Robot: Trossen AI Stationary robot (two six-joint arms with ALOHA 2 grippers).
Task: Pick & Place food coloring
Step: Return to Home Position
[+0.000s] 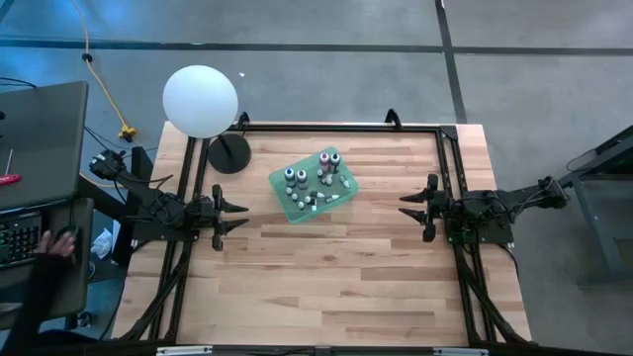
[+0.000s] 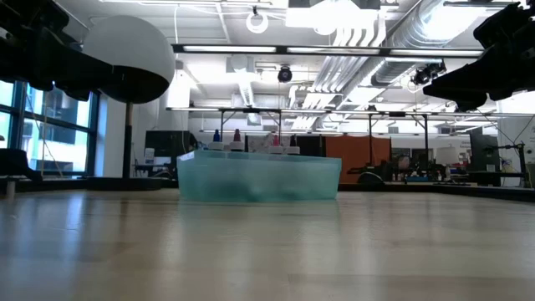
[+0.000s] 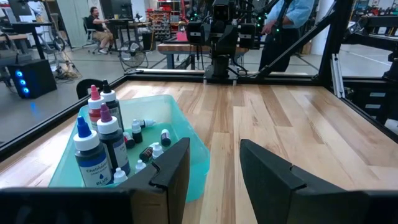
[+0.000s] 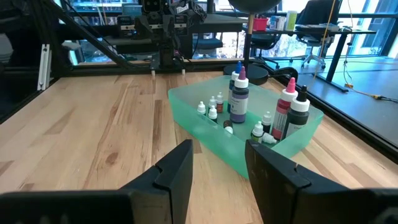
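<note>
Two pincers matter here, and both are empty. The left pincer sits at the left side of the desk with its fingers apart, and the right pincer sits at the right side, also with its fingers apart and nothing between them. The food coloring, a group of tiny dropper bottles, lies inside the green tray between the two pincers and well apart from each. Some taller bottles stand upright in the same tray, and I see no bottle on the bare wood. By my judgement the step in hand is going to the rest pose, and it looks almost complete. To do it well, each arm should move only on its own side and not swing across the middle, because a low finger could push the tray wall or tip a tall bottle. The left arm should also mind the white sphere lamp, whose dark base stands near it. The fingers can be left apart, since closing them brings nothing.
</note>
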